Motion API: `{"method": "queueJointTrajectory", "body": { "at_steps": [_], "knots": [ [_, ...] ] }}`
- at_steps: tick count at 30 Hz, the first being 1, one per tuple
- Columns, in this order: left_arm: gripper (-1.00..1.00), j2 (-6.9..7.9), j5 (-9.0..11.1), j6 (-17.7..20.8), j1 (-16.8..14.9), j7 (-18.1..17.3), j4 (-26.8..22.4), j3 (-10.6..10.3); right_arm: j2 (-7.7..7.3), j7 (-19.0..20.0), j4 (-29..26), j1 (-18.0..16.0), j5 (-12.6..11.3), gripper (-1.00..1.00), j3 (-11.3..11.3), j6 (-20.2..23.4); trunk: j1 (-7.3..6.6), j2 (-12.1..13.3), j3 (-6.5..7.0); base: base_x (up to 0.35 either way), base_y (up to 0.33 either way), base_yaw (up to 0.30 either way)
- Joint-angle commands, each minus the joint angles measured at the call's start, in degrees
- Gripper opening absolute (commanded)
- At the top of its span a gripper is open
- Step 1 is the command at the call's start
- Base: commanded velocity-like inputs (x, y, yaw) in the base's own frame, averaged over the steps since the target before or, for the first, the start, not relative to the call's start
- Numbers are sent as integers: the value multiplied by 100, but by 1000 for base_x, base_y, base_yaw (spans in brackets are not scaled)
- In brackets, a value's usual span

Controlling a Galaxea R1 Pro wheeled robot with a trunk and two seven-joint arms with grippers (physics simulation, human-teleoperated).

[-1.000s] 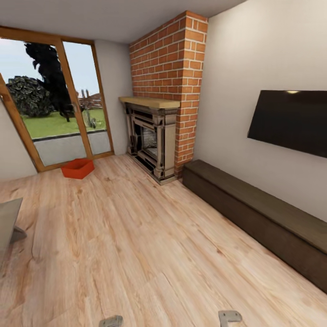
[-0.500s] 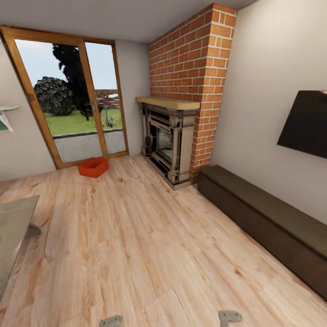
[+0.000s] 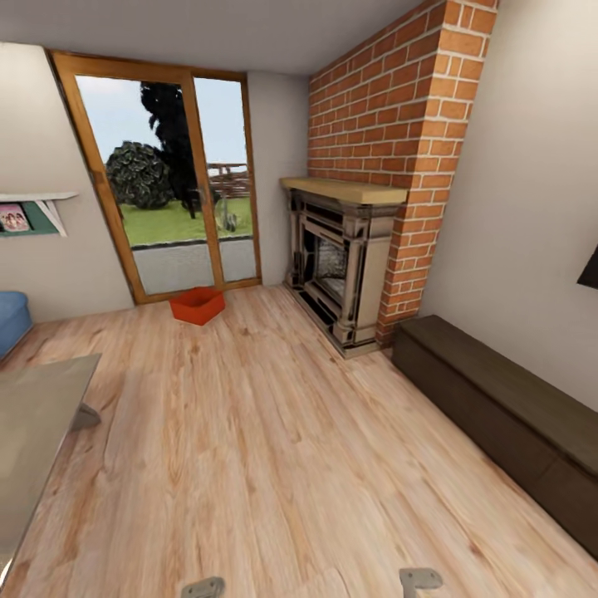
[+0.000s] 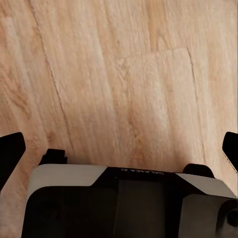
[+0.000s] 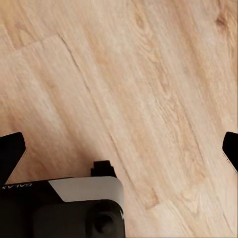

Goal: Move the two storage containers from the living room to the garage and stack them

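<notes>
Swinging left since a moment ago, the head camera now takes in a blue sofa (image 3: 12, 320) edge at far left. One red-orange rectangular storage bin (image 3: 198, 305) sits on the light wood-plank floor (image 3: 274, 448) before the wood-framed glass doors (image 3: 170, 178), left of the dark carved fireplace (image 3: 336, 270). Left gripper (image 4: 119, 148) and right gripper (image 5: 119, 148) both spread wide, empty.

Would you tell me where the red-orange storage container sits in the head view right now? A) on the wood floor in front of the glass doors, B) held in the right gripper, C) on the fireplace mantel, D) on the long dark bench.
A: the storage container rests on the wood-plank floor just before the glass doors, left of the fireplace.
</notes>
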Motion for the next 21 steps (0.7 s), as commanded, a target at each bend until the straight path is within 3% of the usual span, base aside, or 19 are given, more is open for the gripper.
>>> {"method": "queueJointTrajectory", "body": {
  "at_steps": [1,21],
  "knots": [
    [100,-7,0,42,-3,-33,-11,45,-1,-32,-14,-2,-37,100,49,41,6,-9,-11,333,0,218],
    [100,-8,1,42,-3,-33,-11,50,-1,-33,-14,-2,-40,100,49,41,6,-9,-11,333,0,218]
  ]
}}
